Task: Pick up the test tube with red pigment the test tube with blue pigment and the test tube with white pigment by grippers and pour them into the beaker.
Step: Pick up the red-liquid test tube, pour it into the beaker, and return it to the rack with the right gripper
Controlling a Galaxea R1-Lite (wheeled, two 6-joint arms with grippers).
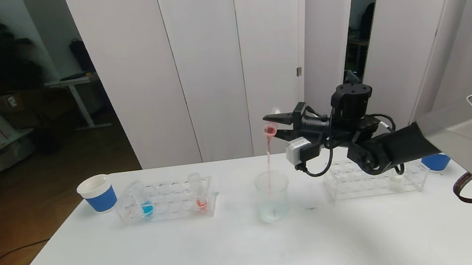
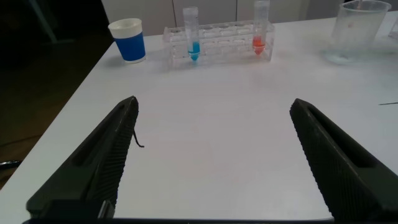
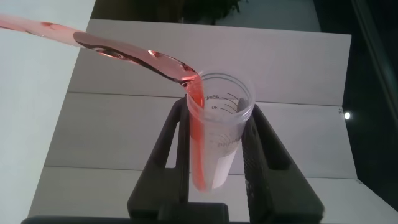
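Right gripper (image 1: 274, 129): black two-fingered pincer held high above the table's middle, clenched on the test tube with red pigment, a slim clear plastic tube (image 1: 271, 125); in the right wrist view the two black fingers (image 3: 166, 146) clamp the tube's sides (image 3: 219, 134).
Tube with red pigment: tipped mouth-down, a thin pink-red stream (image 1: 268, 157) falling from its lip toward the beaker; red liquid streaks the tube's inner wall (image 3: 198, 146).
Beaker: clear cylindrical glass beaker with flared rim (image 1: 273, 196), standing on the white table (image 1: 187, 253) directly below the tube, a pale residue at its bottom.
Left gripper (image 2: 214, 162): black fingers spread wide apart, grasping nothing, hovering low over bare tabletop, seen only from its own wrist camera.
Left rack: clear plastic test-tube rack (image 1: 166, 202) to the beaker's left, well apart from it.
Blue tube: the test tube with blue pigment (image 1: 142, 200), clear with cyan liquid at the bottom, upright in the left rack's left end.
Second red tube: clear tube with orange-red liquid (image 1: 198, 192), upright near that rack's right end.
Right rack: second clear rack (image 1: 375, 181), partly hidden behind the right arm.
White tube: the test tube with white pigment, a pale shape (image 1: 396, 180) low in the right rack, mostly hidden.
Cups: blue white-rimmed paper cup (image 1: 97, 192) left of the left rack; another blue cup (image 1: 435, 161) behind the right arm.
Obstruction: nothing stands between tube and beaker.
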